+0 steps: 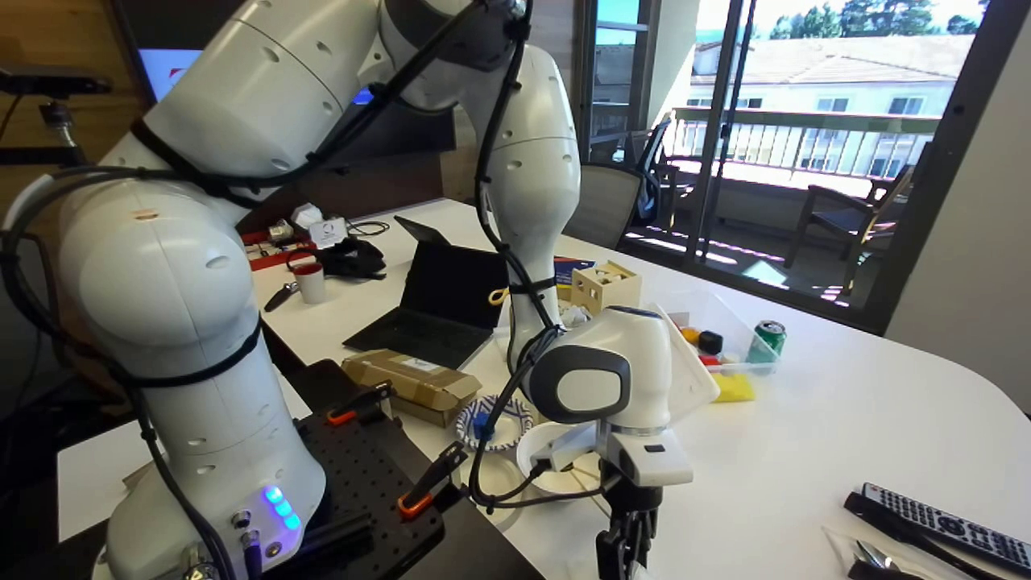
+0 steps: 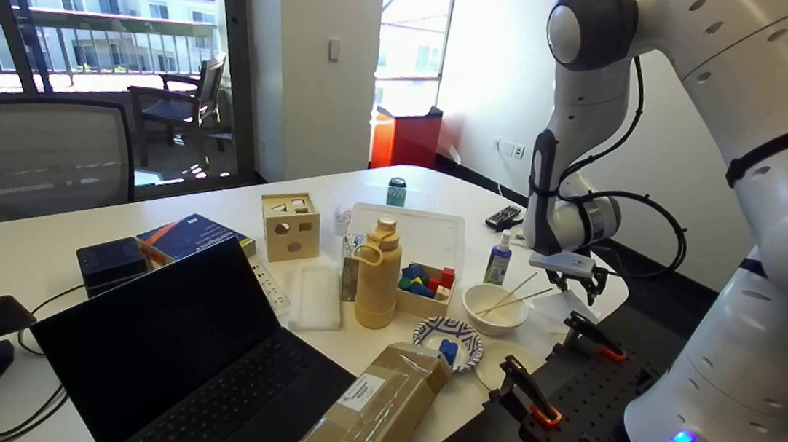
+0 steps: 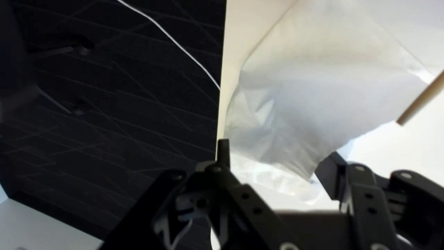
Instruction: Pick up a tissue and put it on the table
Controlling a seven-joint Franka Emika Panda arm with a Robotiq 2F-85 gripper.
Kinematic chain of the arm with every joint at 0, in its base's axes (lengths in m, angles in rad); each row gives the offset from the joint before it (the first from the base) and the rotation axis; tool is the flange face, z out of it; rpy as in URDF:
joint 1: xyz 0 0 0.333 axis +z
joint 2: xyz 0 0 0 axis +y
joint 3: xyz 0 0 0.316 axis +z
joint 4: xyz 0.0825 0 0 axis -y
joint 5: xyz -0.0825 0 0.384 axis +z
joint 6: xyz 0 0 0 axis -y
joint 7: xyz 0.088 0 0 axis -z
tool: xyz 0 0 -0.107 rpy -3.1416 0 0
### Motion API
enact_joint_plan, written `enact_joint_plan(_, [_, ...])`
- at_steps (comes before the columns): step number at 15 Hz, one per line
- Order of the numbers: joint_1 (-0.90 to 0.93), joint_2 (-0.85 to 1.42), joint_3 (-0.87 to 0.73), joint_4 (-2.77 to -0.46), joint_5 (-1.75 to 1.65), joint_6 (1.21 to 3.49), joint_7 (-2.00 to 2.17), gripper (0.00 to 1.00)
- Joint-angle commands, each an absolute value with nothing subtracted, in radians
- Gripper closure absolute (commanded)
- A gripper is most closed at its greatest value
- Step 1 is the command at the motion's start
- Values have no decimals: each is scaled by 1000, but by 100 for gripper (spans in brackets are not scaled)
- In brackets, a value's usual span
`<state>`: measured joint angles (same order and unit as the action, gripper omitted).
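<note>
text: none legible | label (image 2: 360, 392) on cardboard box (image 2: 385, 414): too small

Exterior views sharing table (image 1: 838, 435), wrist view downward, close

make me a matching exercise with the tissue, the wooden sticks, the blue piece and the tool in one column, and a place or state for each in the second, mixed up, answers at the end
Column one
1. tissue
2. wooden sticks
3. blue piece
4. tool

Column two
a. inside the patterned dish
b. jaws apart
c. white and creased
d. propped in the white bowl, sticking out over its rim

Right pairs: 1-c, 2-d, 3-a, 4-b
</note>
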<state>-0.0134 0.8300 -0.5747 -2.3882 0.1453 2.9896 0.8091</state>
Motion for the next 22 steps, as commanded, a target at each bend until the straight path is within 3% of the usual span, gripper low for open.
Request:
enact_joint_plan(1, [-3,790,-601,-2408,185,2998,773,5])
enact_joint_plan(3, [-1,771,-617,-2421,199,3011,774,0])
enact_joint_plan(12, [-65,761,-605,-2447,248,2980,770,0])
enact_joint_plan(22, [-175,894,-507,-2291,280,2941,784,0])
